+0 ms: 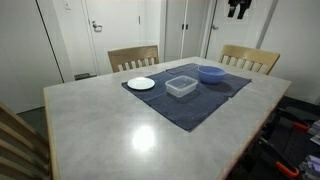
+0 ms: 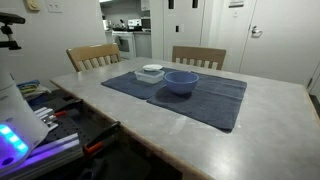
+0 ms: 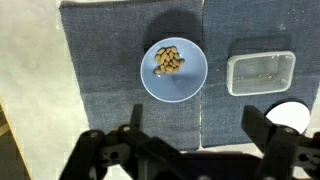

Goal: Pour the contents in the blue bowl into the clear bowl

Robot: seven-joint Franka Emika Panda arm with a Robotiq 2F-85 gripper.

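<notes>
Hovering high above the desk with jaws spread wide, gripping nothing. On a dark blue cloth: blue bowl with brownish bits inside, just beside the clear bowl, not touching. Small white plate near the clear bowl, at the cloth's corner. Door sign too small to read.

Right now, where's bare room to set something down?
Free: the grey tabletop between the dark blue cloth mat and the edge opposite the wooden chairs; also the mat's half away from them. Crowded: small white plate, clear squarish plastic container and round blue bowl in a close row chair-side.
</notes>
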